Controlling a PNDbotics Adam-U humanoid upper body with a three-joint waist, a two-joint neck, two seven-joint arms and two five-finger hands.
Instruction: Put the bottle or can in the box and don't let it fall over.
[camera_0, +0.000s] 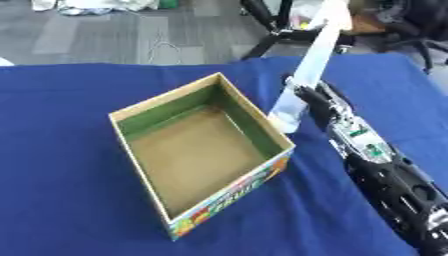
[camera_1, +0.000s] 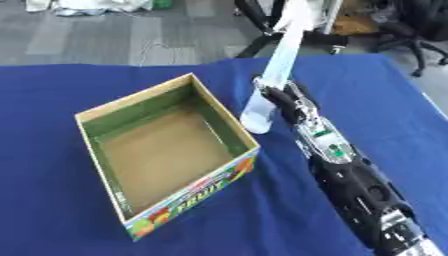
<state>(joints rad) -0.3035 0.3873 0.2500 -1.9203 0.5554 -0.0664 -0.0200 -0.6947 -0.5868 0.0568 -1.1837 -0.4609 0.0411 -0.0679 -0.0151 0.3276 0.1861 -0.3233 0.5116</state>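
A blue cloth (camera_0: 70, 150) covers the table. Behind it is a grey floor (camera_0: 105, 35), with black chair legs (camera_1: 258, 37) and white things (camera_0: 87, 6) lying about.

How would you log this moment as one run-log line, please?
right hand: at pale bottle, grip unclear | bottle: on blue cloth, outside box | box: empty | left hand: unseen

The box (camera_1: 188, 197) side panel reads "FRUIT"

Matt cardboard box (camera_0: 199, 150) with a glossy printed side sits on blue cloth (camera_0: 61, 150).
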